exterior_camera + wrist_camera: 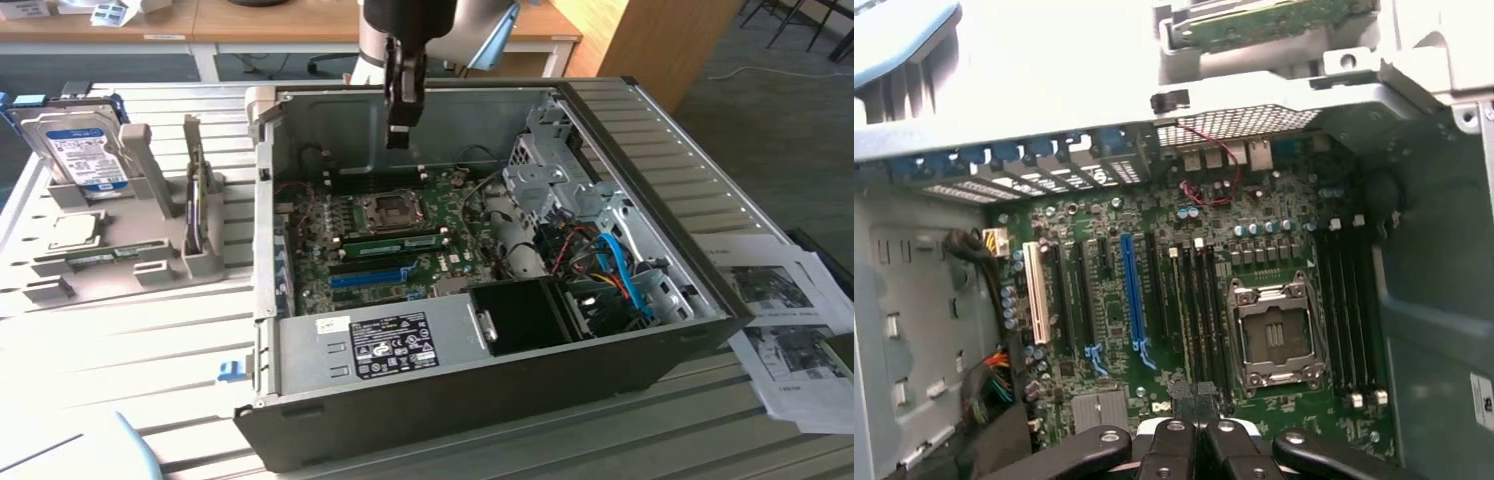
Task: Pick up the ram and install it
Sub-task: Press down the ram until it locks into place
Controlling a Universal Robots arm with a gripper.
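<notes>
The ram (pixel 1274 22) lies in the grey fixture (pixel 160 255) on the desk (pixel 120 330), outside the case (pixel 641 130) wall on the exterior view's left. The exterior view shows a green stick (pixel 398 243) seated beside the CPU socket (pixel 1274 335); from the wrist, those slots look dark. My end effector (pixel 398 140) hangs above the motherboard (pixel 1104 330), fingers together, holding nothing.

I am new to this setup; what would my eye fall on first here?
The open grey metal computer case with its green motherboard lies in the middle. The black pincer hangs shut above the board. At the exterior view's left, a silver hard drive with a blue-white label stands in a grey holder.
</notes>
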